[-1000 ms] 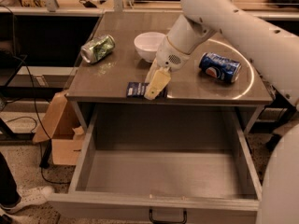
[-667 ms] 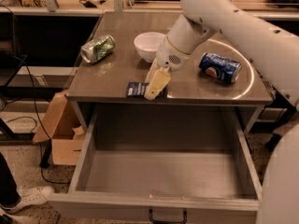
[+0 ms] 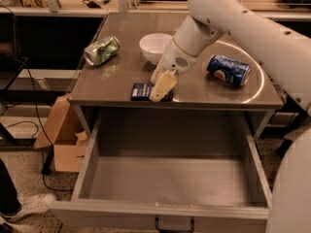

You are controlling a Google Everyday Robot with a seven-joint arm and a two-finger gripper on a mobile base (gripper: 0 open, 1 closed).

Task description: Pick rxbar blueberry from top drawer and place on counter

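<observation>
The rxbar blueberry (image 3: pixel 141 91) is a small flat dark-blue wrapper lying flat on the counter (image 3: pixel 116 79) near its front edge. My gripper (image 3: pixel 158 90) hangs right over the bar's right end, reaching down from the white arm at the upper right, and hides part of the bar. The top drawer (image 3: pixel 170 178) is pulled wide open below the counter. Its grey floor is bare and its black handle (image 3: pixel 174 224) shows at the bottom.
On the counter stand a white bowl (image 3: pixel 154 46), a crushed green can (image 3: pixel 101 50) lying at the left and a blue Pepsi can (image 3: pixel 229 70) lying at the right. A cardboard box (image 3: pixel 63 140) sits on the floor at the left. A shoe (image 3: pixel 24 208) shows at the bottom left.
</observation>
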